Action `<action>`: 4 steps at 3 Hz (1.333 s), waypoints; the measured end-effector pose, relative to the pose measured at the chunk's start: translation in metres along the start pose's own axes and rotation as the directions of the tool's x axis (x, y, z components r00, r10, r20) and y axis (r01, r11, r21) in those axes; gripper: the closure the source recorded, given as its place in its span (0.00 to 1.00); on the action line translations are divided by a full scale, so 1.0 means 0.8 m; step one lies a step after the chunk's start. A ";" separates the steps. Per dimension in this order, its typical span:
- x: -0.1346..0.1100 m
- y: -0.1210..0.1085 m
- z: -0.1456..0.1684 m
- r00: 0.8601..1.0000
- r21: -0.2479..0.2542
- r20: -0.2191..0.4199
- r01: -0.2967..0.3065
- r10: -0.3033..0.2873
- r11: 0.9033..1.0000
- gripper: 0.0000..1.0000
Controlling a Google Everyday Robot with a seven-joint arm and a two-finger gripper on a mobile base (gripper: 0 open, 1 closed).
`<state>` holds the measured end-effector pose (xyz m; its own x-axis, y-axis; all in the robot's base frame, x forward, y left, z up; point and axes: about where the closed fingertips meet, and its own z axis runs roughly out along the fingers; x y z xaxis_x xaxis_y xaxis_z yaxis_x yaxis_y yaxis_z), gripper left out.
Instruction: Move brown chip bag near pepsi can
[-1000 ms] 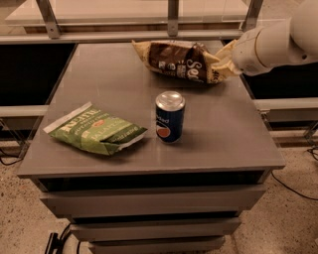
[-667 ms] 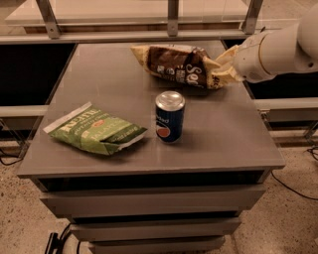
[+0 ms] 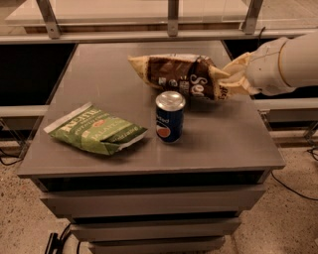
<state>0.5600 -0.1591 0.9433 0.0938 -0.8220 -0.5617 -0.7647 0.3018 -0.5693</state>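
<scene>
The brown chip bag [image 3: 179,77] is dark brown with cream ends and white lettering. It hangs tilted just above the table, right behind the pepsi can [image 3: 169,118]. The can is dark blue with a silver top and stands upright near the middle of the grey table [image 3: 228,144]. My gripper [image 3: 231,79] comes in from the right on a white arm and is shut on the bag's right end. The bag's left end points toward the back left.
A green chip bag [image 3: 97,130] lies flat at the front left of the table, left of the can. A metal rail with posts [image 3: 171,15] runs behind the table. Drawers sit under the tabletop. The floor lies beyond the right edge.
My gripper has carried the brown chip bag forward, from the back of the table to just behind the pepsi can. The can and green bag have not moved.
</scene>
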 end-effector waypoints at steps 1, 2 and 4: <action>0.002 0.019 -0.031 1.000 -0.006 -0.009 -0.003 0.003 1.000 1.00; 0.004 0.033 -0.052 1.000 -0.010 -0.005 -0.001 0.001 1.000 1.00; 0.005 0.044 -0.060 1.000 -0.014 0.005 -0.015 0.015 1.000 0.82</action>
<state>0.5028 -0.1746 0.9495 0.0851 -0.8151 -0.5730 -0.7746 0.3076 -0.5526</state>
